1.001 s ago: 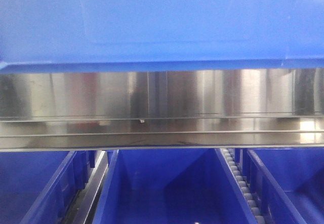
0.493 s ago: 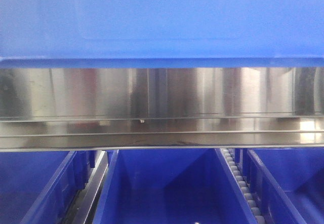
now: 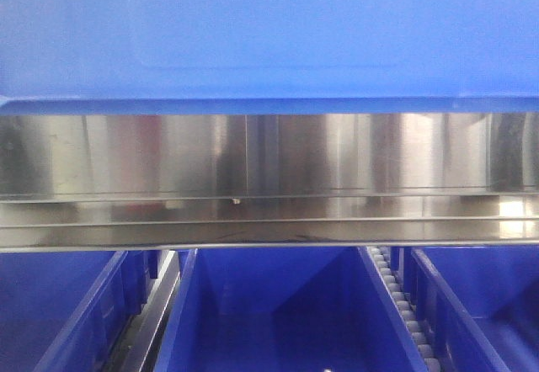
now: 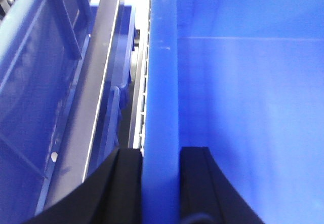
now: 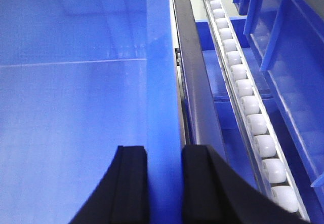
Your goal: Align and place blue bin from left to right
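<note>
Shelf rail beneath blue bin

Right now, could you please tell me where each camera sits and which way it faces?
Front view: faces the shelving; blue bin fills the top, steel shelf and smaller bins below; no robot parts show.
Left wrist: looks along a bin wall, left gripper clamped on it.
Right wrist: looks along a bin wall, right gripper clamped on it, roller track beside.
Shared: all three show the blue bin.
</note>
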